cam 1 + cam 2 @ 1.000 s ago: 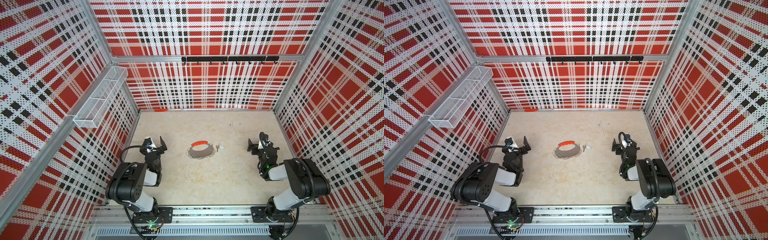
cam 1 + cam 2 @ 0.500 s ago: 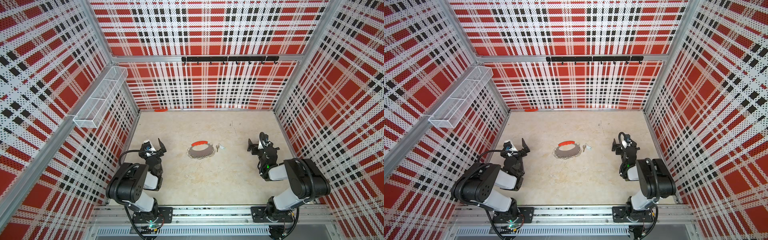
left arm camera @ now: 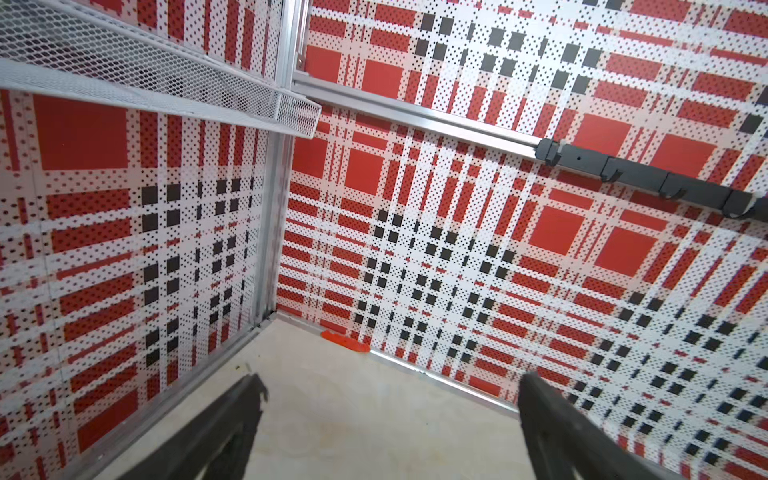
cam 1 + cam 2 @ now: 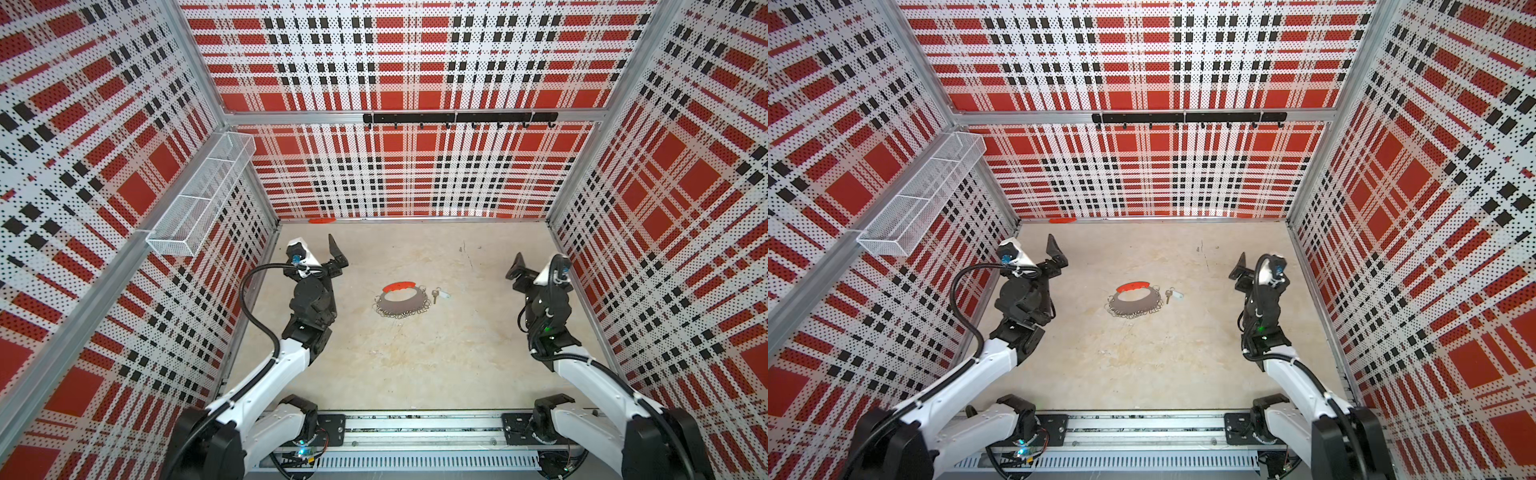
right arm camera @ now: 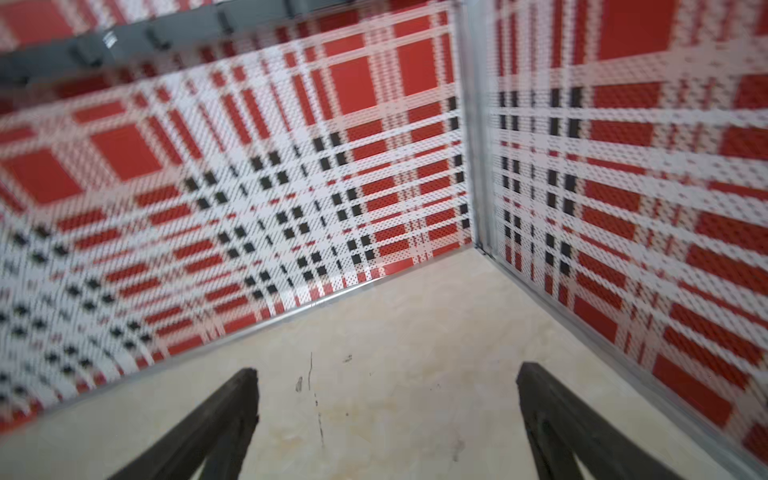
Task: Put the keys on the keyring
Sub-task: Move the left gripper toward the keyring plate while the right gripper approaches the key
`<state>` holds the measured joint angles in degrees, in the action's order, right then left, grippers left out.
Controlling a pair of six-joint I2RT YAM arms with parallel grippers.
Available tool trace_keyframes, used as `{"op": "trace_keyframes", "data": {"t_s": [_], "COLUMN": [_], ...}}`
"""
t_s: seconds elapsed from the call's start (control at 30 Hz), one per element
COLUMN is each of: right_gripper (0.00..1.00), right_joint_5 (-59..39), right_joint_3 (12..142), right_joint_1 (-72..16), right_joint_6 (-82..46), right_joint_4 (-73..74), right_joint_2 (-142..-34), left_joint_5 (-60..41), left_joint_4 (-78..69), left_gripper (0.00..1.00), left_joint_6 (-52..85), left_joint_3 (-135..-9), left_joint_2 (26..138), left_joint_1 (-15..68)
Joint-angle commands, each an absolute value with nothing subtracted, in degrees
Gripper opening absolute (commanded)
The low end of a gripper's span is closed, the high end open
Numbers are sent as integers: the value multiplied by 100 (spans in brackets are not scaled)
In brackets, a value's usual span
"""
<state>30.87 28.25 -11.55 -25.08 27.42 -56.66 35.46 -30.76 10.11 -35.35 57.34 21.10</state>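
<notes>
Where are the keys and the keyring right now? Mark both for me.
keys (image 4: 443, 294): in a top view, on the pale tag beside the silvery key.
keyring (image 4: 398, 308): in a top view, on the grey band opposite its red section.

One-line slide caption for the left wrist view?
Left gripper open above the tabletop, facing a corner; mesh basket and black hook rail on the walls.

White-shelled arms (image 4: 286, 361), black joints (image 4: 311, 299), looping black cable (image 4: 248, 309), dark left claw (image 3: 390, 377).
</notes>
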Motion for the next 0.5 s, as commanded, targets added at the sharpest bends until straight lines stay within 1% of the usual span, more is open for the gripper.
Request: {"op": "trace_keyframes", "data": {"t_s": [0.0, 0.03, 0.07, 0.1, 0.17, 0.27, 0.3, 0.33, 0.37, 0.47], "right_gripper": [100, 100, 100, 100, 100, 100, 100, 100, 100, 100], "right_joint_5": [3511, 2621, 2214, 1975, 1650, 1315, 1276, 1266, 1313, 1751], "right_joint_3": [2888, 2819, 2768, 2704, 2431, 2155, 2110, 2082, 2107, 2599], "right_joint_1": [-792, -530, -469, -491, -669, -1154, -1362, -1614, -1890, -2501], "right_joint_6": [-4438, -4230, -4159, -3989, -3678, -3447, -3349, -3226, -2919, -2519], "right_joint_4": [156, 372, 459, 577, 1008, 1593, 1834, 2077, 2284, 2008], "right_joint_2": [-5562, -5562, -5570, -5581, -5581, -5631, -5698, -5823, -6000, -6564], "left_joint_5": [3199, 2980, 2625, 2415, 2381, 2364, 2285, 2078, 1665, 876], "left_joint_4": [-621, -554, -374, -228, 268, 731, 750, 797, 806, 898], "left_gripper": [98, 98, 98, 98, 98, 98, 98, 98, 98, 98], "left_joint_6": [2328, 2487, 2551, 2590, 2973, 3291, 3396, 3490, 3506, 3678], "left_joint_3": [-3592, -3515, -3507, -3512, -3605, -3602, -3557, -3537, -3549, -3624], "left_joint_2": [5386, 5263, 5143, 5053, 4802, 4372, 4258, 4139, 4067, 4093], "left_joint_1": [2095, 2031, 1929, 1834, 1683, 1464, 1157, 922, 634, 51]}}
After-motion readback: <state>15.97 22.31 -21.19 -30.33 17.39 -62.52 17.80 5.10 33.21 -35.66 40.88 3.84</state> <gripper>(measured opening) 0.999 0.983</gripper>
